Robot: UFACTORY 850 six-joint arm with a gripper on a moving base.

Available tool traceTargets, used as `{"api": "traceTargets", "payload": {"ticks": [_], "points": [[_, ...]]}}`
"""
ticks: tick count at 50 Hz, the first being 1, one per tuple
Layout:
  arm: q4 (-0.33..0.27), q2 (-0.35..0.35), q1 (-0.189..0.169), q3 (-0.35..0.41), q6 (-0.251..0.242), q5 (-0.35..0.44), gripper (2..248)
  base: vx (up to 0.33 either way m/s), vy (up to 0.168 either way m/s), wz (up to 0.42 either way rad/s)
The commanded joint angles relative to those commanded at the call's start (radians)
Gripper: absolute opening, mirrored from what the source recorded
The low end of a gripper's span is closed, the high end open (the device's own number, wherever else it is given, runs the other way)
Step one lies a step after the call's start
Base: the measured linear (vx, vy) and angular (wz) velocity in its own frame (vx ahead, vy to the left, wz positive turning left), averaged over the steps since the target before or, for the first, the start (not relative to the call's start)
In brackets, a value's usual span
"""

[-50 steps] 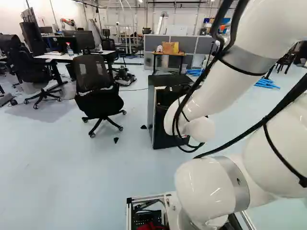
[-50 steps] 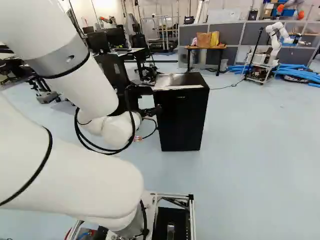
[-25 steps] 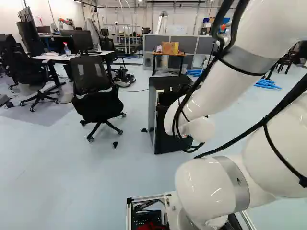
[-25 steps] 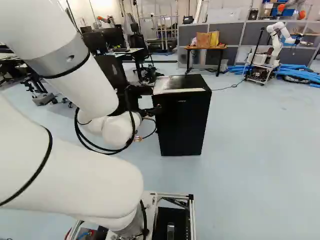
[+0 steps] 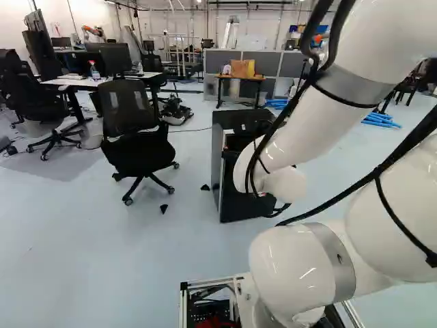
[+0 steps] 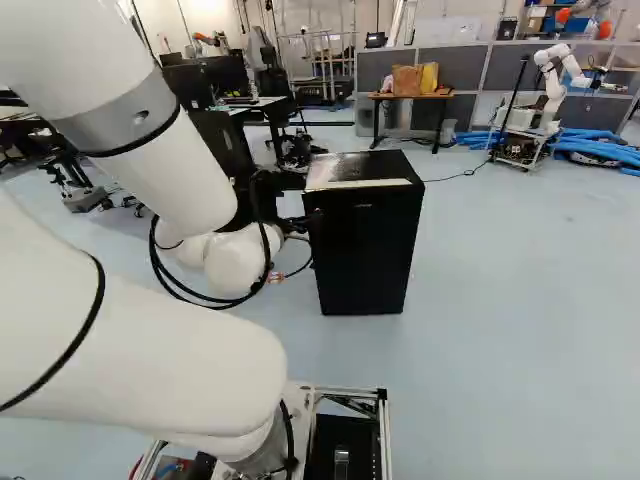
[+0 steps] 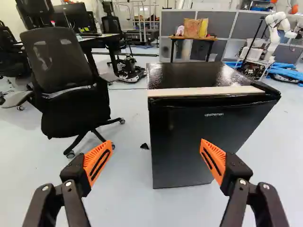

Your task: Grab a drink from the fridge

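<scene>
Out ahead of the base, the white arm (image 5: 304, 130) is the biggest thing going: up from its lowest joint (image 5: 270, 311), with the upper section slanting down and forward to a rounded wrist joint (image 5: 283, 184), black cables (image 6: 163, 270) looping beneath it. Pretty folded-up pose, honestly.

Next size down is the fridge (image 6: 365, 240), a squat, dark box standing upright on the floor (image 6: 500, 330) ahead of the gripping bit, with an office chair (image 7: 71, 78) just beside it. Glossy black top, plain dark front, and the door looks closed from the wrist view.

Then there's the end effector (image 6: 303, 222), near the fridge front. Fingers are spread wide, orange pads (image 7: 92, 159) well apart, one of them lined up over the door in the wrist view. Smallest detail: a pale strip (image 7: 203, 91) runs along the fridge's top front edge.
</scene>
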Motion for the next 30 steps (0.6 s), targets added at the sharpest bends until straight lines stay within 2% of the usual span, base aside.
{"api": "traceTargets", "payload": {"ticks": [18, 30], "points": [[0.062, -0.003, 0.008, -0.002, 0.0, 0.02, 247, 0.0, 0.0, 0.0], [0.08, -0.016, 0.028, -0.013, 0.0, 0.033, 247, 0.0, 0.0, 0.0]]}}
